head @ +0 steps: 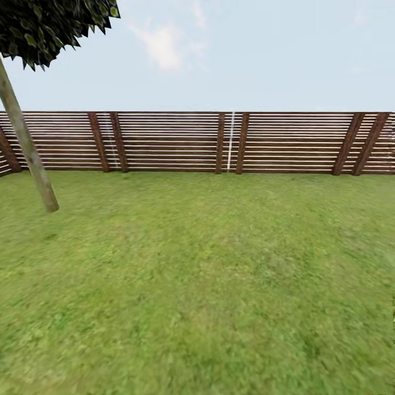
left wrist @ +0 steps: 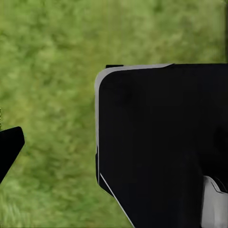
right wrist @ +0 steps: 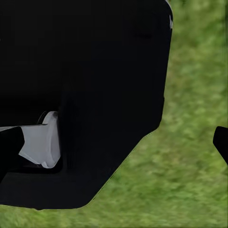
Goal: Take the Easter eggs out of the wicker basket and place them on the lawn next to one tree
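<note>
Tool state first: you cannot tell whether either one is spread or pressed together. Your left wrist view gives you a dark fingertip (left wrist: pixel 10 145) at the frame edge over grass, beside a large black body panel (left wrist: pixel 161 142); your right wrist view gives another dark fingertip (right wrist: pixel 221 142) and the same sort of black panel (right wrist: pixel 85 95). Neither tool visibly holds an egg.

From the head view you face open lawn (head: pixel 208 285) running up to a slatted wooden fence (head: pixel 219 142). One tree (head: pixel 27 148) stands at the left, its pale trunk leaning and its foot planted in the grass near the fence.

As for progress, you look to be in transit. With the basket and eggs out of sight, you cannot judge what it holds. No egg lies by the trunk, so by these pictures all the placing looks still ahead of you.
</note>
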{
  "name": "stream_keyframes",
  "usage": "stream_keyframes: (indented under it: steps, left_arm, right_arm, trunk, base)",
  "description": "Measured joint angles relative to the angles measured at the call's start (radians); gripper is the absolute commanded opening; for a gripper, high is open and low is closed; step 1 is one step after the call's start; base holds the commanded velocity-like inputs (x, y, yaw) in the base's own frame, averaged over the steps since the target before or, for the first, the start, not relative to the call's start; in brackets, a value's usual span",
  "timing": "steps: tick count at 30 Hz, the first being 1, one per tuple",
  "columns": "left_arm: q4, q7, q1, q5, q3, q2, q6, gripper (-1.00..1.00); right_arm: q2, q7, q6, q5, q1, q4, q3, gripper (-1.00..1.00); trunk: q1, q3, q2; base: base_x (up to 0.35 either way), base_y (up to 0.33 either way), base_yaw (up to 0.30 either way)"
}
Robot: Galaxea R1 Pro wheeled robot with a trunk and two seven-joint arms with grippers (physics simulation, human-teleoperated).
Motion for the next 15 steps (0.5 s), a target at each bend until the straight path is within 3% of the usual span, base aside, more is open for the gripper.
stream_keyframes:
  steps: [15]
  left_arm:
    - [0.0, 0.0, 0.0, -0.001, 0.0, -0.002, 0.0, 1.0]
  right_arm:
    - [-0.001, 0.0, -0.001, -0.001, 0.0, 0.0, -0.002, 1.0]
  trunk:
    - [0.0, 0.0, 0.0]
  base:
    - [0.338, 0.0, -0.273]
